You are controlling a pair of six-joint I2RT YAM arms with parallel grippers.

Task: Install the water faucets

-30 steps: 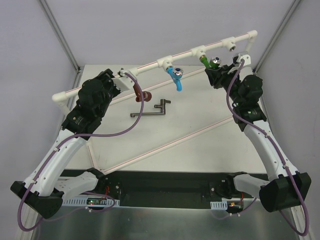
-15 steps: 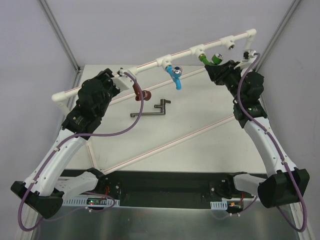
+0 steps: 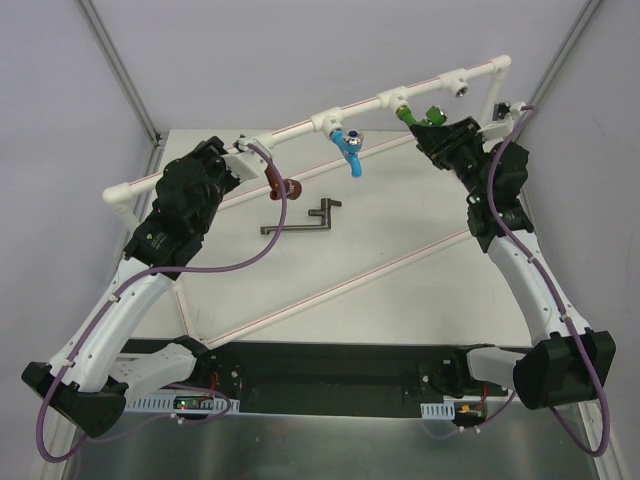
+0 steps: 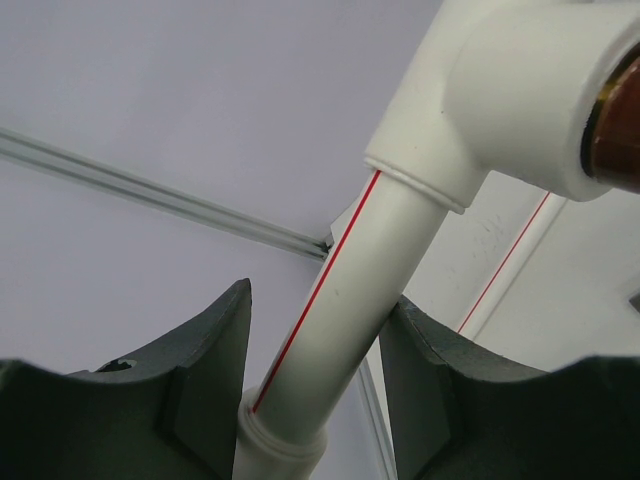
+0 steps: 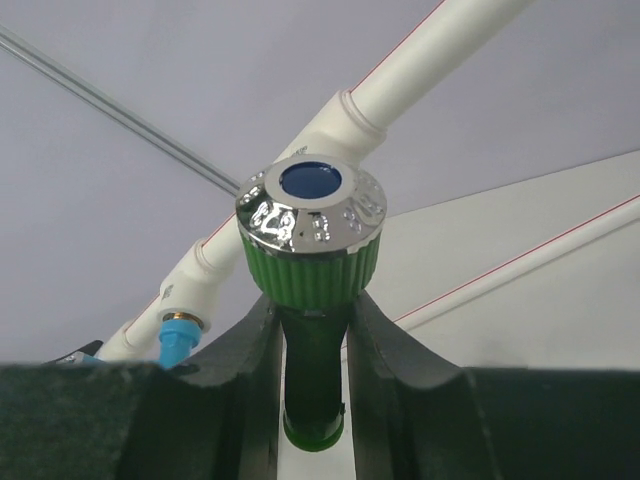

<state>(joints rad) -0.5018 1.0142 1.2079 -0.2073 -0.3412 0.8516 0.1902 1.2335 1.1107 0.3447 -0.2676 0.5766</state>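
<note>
Here, right gripper: its two dark fingers are clenching the neck of the green faucet from both sides, with the pads touching the plastic.
green faucet: it is standing upright in that grasp, with its shiny silver cap and blue centre facing the wrist camera. From above it is sitting just under the white pipe frame, at the second tee in from the far-right corner. I cannot tell whether its thread is seated in the tee.
blue faucet: it is hanging from the next tee to the left, with its spout pointing down toward the table.
reddish-brown faucet: it is hanging below the pipe, just beside the left gripper. In the left wrist view a reddish-brown end is showing at the mouth of a tee.
left gripper: its fingers are closing on a straight run of the pipe frame just below that tee. The pipe is passing between them.
pipe frame: its upper bar is running from the low left up to the far-right corner.
dark metal tool: it is lying flat on the table, nearer the camera than the blue faucet and apart from both grippers.
</note>
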